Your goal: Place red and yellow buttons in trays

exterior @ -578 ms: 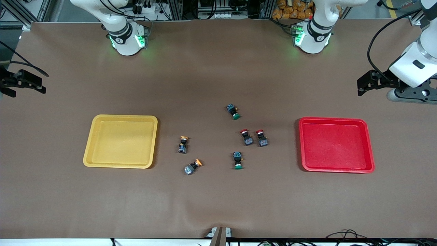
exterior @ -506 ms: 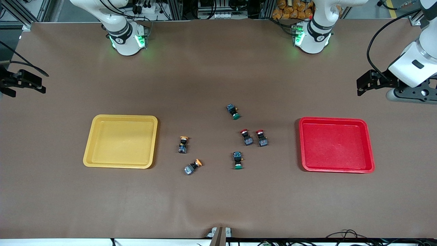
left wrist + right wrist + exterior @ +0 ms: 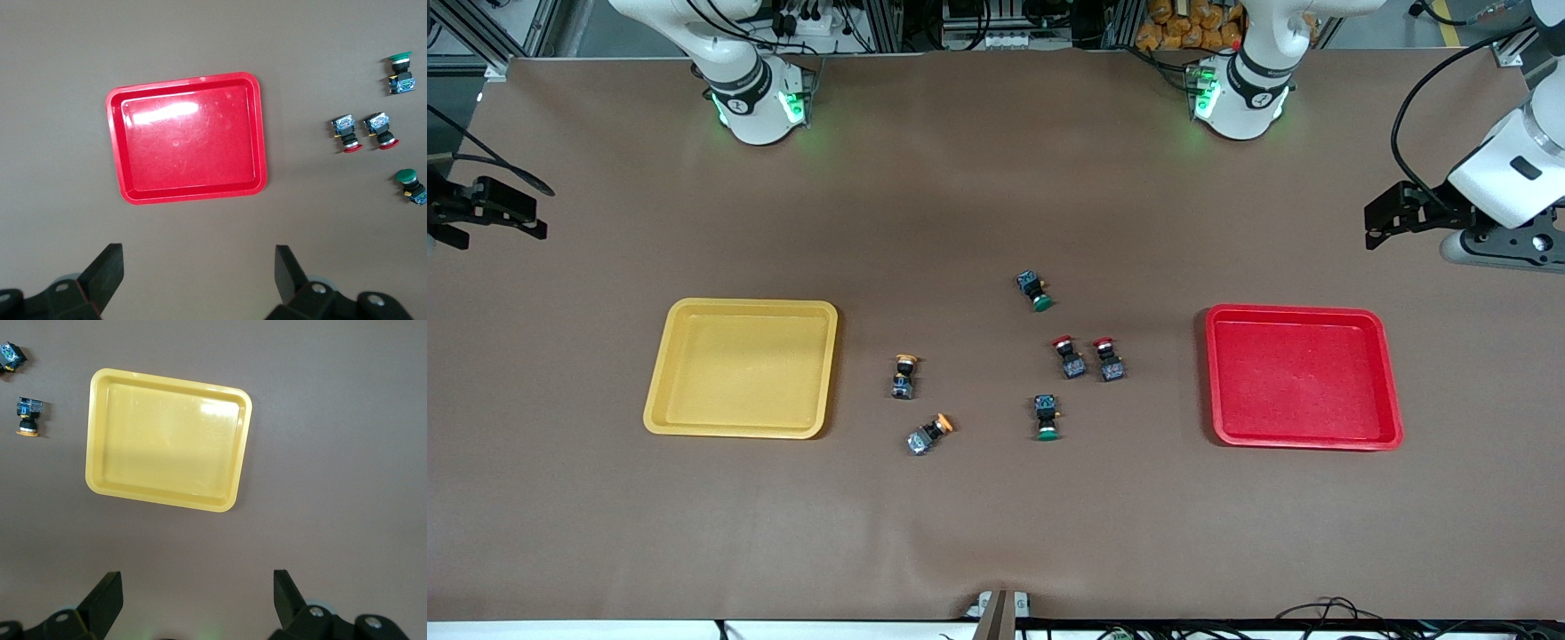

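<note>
Moved: left gripper [image 3: 1376, 224] drifted slightly toward table's end edge; buttons unchanged.
Left: fingers wide apart, empty; nearer red buttons [image 3: 1089, 357].
Right gripper [image 3: 525, 216]: fingers wide, empty; yellow buttons [image 3: 916, 404] sit twd its end, bodies lying flat.

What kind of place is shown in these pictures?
Probably a robotics lab: two arm bases bolted onto a brown-covered table, aluminium framing and cables along its edge, with sorting props laid out: trays and small buttons.
</note>
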